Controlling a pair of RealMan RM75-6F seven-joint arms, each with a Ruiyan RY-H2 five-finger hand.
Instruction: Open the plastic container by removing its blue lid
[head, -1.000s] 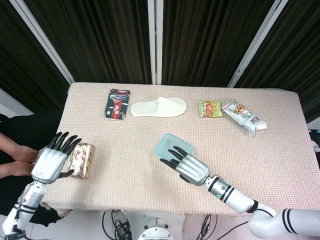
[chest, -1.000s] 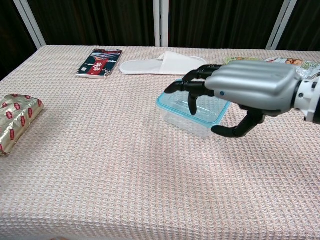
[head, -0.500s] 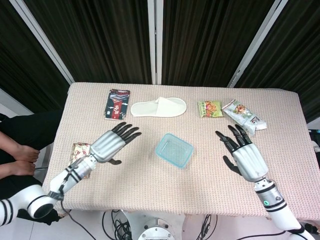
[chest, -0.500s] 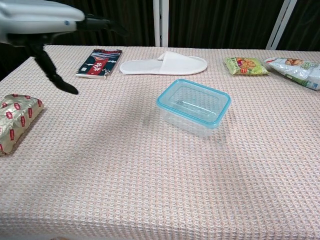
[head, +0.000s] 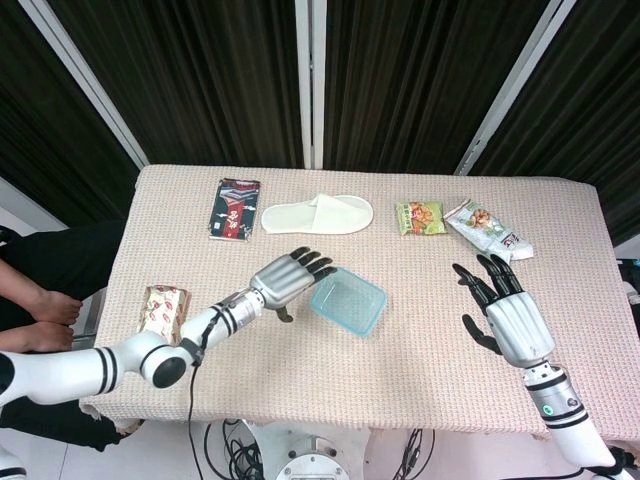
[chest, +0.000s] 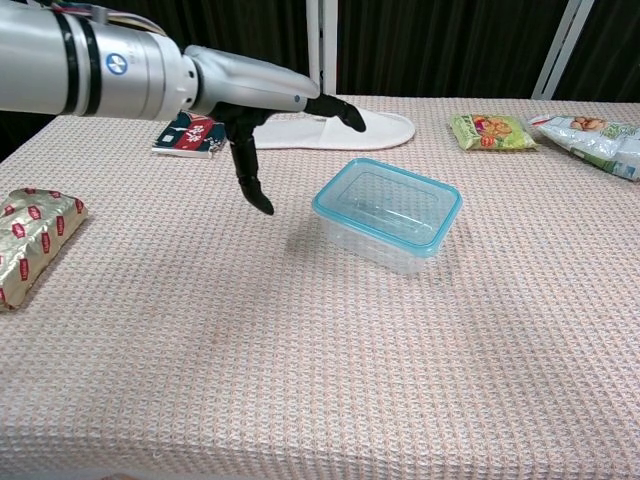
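Note:
The clear plastic container (head: 348, 301) (chest: 387, 214) stands mid-table with its blue-rimmed lid (chest: 385, 199) seated on top. My left hand (head: 290, 275) (chest: 262, 97) hovers just left of the container, palm down, fingers spread toward its far-left corner, holding nothing and not touching it. Well to the right, my right hand (head: 505, 312) floats over the table with its fingers apart and nothing in it, clear of the container; the chest view does not show it.
Along the back lie a dark magazine (head: 234, 208), a white slipper (head: 317, 214) and two snack packs (head: 420, 217) (head: 487, 231). A red-gold packet (head: 163, 311) lies near the left front edge. A person's hand shows beyond the left edge.
My left hand has swept right from the table's left part to beside the container. The right hand has shifted well to the right and slightly away from the front edge.

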